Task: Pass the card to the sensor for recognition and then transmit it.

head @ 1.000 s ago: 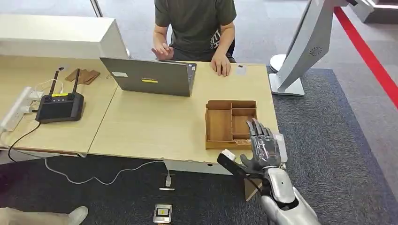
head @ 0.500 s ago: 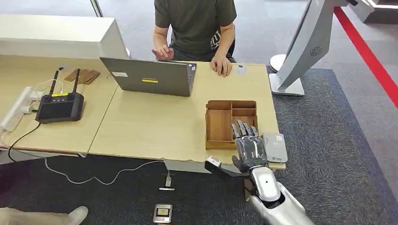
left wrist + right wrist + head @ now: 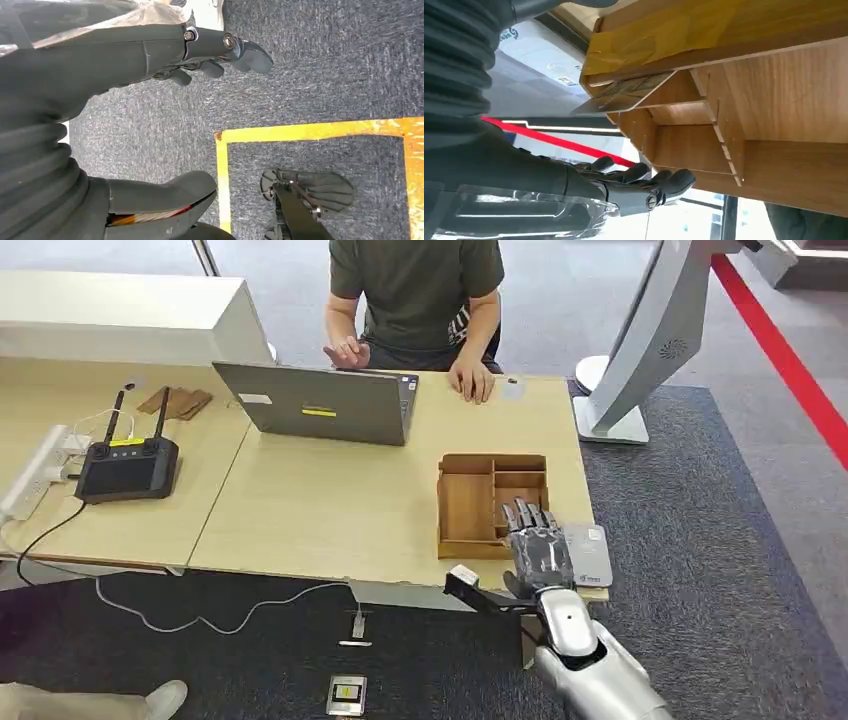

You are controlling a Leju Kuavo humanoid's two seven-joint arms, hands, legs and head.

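My right hand [image 3: 537, 548] hovers flat over the near right corner of the wooden tray [image 3: 468, 502], its fingers spread and its thumb stuck out past the table's front edge; it holds nothing. A pale card [image 3: 624, 94] leans in the tray's [image 3: 774, 100] nearest compartment, a little apart from the fingertips [image 3: 664, 182] in the right wrist view. The grey card sensor [image 3: 589, 552] lies on the table just right of that hand. My left hand [image 3: 200, 47] hangs over the carpet with nothing in it, its fingers loosely apart.
A person sits across the table [image 3: 330, 510] behind an open laptop [image 3: 320, 402], one hand resting on the far edge. A black controller [image 3: 130, 465] and power strip [image 3: 40, 468] lie at the left. A white stand [image 3: 650, 340] rises on the right.
My right hand slid left off the card sensor, uncovering it, dipped toward the table's front edge, then eased forward over the tray's near corner. The person's hand moved slightly.
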